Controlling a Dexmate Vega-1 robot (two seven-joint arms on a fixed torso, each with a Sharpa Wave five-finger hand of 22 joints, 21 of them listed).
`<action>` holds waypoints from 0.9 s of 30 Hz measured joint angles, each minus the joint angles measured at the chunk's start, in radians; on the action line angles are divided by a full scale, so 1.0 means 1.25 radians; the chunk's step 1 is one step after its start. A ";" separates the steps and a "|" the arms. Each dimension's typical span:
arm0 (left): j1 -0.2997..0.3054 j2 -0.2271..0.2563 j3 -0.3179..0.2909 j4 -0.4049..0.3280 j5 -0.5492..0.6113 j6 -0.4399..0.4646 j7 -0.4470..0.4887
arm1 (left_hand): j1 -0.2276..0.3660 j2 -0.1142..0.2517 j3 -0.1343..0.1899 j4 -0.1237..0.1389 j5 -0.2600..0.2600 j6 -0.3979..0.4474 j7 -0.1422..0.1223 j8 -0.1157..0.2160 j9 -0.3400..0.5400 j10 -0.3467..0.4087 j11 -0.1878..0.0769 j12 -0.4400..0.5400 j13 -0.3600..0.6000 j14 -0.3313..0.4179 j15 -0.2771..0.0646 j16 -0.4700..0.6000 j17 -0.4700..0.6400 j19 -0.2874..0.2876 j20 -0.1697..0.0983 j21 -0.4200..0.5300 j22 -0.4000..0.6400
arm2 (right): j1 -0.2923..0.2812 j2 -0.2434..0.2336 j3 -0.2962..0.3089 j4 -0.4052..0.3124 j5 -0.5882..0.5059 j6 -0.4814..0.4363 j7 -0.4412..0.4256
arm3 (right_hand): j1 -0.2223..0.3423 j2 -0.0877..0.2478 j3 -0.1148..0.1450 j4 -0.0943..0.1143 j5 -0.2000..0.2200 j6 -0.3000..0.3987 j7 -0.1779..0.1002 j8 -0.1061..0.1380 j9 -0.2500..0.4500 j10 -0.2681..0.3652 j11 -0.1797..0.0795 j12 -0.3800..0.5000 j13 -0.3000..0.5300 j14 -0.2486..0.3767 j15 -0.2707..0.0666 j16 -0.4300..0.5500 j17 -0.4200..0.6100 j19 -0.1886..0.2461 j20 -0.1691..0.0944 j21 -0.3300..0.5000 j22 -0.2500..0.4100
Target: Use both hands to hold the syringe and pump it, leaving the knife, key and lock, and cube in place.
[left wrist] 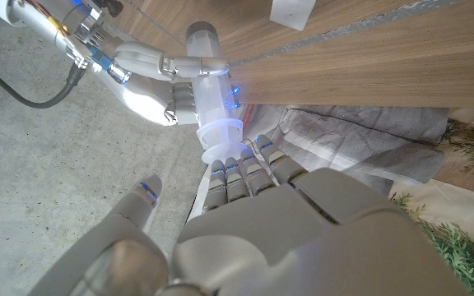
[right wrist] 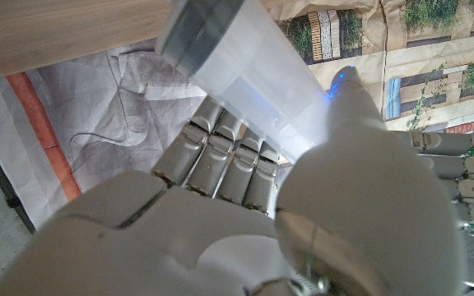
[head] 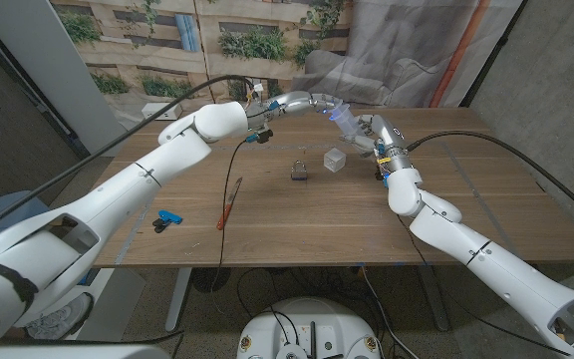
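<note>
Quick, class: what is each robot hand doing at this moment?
Left hand: fingers touch the syringe at its flanged end; a grip cannot be told.
Right hand: holds the syringe barrel.

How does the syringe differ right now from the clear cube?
The syringe is held up off the table between the left robot hand and the right robot hand; the cube sits untouched on the table. The syringe is a long tube, the cube a small block. The syringe lies tilted; the cube rests flat. Both are translucent.
</note>
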 measured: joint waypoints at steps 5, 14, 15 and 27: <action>-0.002 -0.002 0.003 0.004 0.000 0.000 -0.002 | 0.000 0.000 0.000 0.000 0.000 0.000 0.000 0.000 0.000 0.000 0.000 0.000 -0.001 0.003 0.003 -0.002 0.000 0.000 0.000 0.000 0.000 | 0.002 0.003 0.000 0.004 0.003 0.004 -0.002 | 0.000 0.000 0.000 0.000 0.000 0.004 0.004 0.000 0.000 0.000 0.000 0.000 0.000 0.000 0.000 0.000 0.000 0.000 0.000 0.000 0.000; -0.006 -0.003 0.004 0.007 0.009 -0.006 0.000 | 0.000 0.000 0.000 0.007 0.000 0.000 0.000 0.000 0.000 0.000 0.000 0.000 -0.001 0.005 0.002 0.001 -0.001 0.000 0.000 0.000 0.000 | 0.002 0.008 0.001 0.006 0.007 0.007 -0.007 | 0.000 0.000 0.004 -0.004 0.000 0.004 0.004 -0.003 0.002 0.000 0.000 0.000 0.002 0.000 0.000 -0.003 0.000 0.000 0.000 0.001 0.000; -0.006 -0.003 0.004 0.006 0.009 -0.006 0.000 | 0.000 0.000 0.000 0.007 0.000 0.000 0.000 0.000 0.000 0.000 0.000 0.000 -0.001 0.005 0.002 0.001 -0.001 0.000 0.000 0.000 0.000 | 0.002 0.008 0.001 0.006 0.007 0.007 -0.007 | 0.000 0.000 0.004 -0.004 0.000 0.004 0.004 -0.003 0.002 0.000 0.000 0.000 0.002 0.000 0.000 -0.003 0.000 0.000 0.000 0.003 0.000; 0.009 0.013 -0.014 -0.028 0.040 -0.010 0.035 | 0.000 0.000 0.000 0.007 0.000 0.000 0.000 0.000 0.000 0.000 0.000 0.000 0.000 0.007 -0.001 0.003 0.004 0.000 0.000 0.000 0.000 | -0.007 0.011 0.006 0.006 0.020 0.016 -0.012 | 0.000 0.000 0.003 -0.003 -0.002 0.004 0.004 -0.007 0.002 0.003 0.003 -0.003 0.002 0.000 0.000 -0.006 -0.001 0.000 0.000 0.003 0.000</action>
